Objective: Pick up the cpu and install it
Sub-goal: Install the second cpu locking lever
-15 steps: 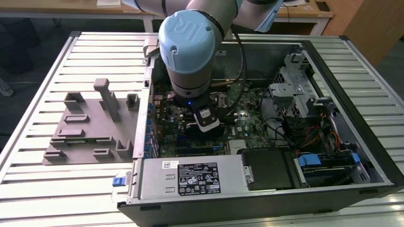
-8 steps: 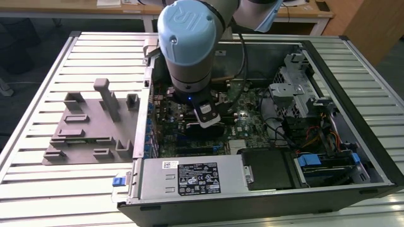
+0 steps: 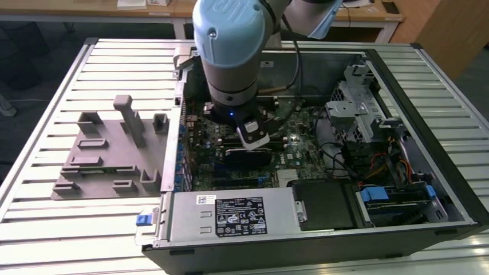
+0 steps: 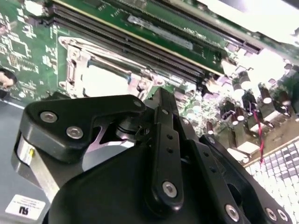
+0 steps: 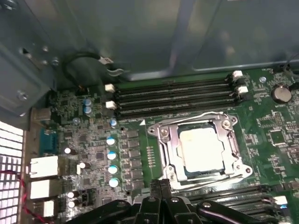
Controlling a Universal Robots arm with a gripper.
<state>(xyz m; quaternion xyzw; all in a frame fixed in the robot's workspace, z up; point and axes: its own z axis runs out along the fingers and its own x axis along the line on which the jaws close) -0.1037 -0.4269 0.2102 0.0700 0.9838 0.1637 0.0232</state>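
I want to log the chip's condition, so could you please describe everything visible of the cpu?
The cpu is a flat, square chip with a pale, bright metal top, seen in both wrist views. It lies level inside the silvery metal socket frame on the green motherboard, between rows of black memory slots. Nothing rests on its top face. The end effector sits just beside the socket, apart from the chip.

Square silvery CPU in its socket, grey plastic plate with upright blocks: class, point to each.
Square silvery CPU [image 5: 202, 150]: first wrist view, middle of its metal top.
Grey plastic plate with upright blocks [image 3: 103, 150]: exterior view, flat base.
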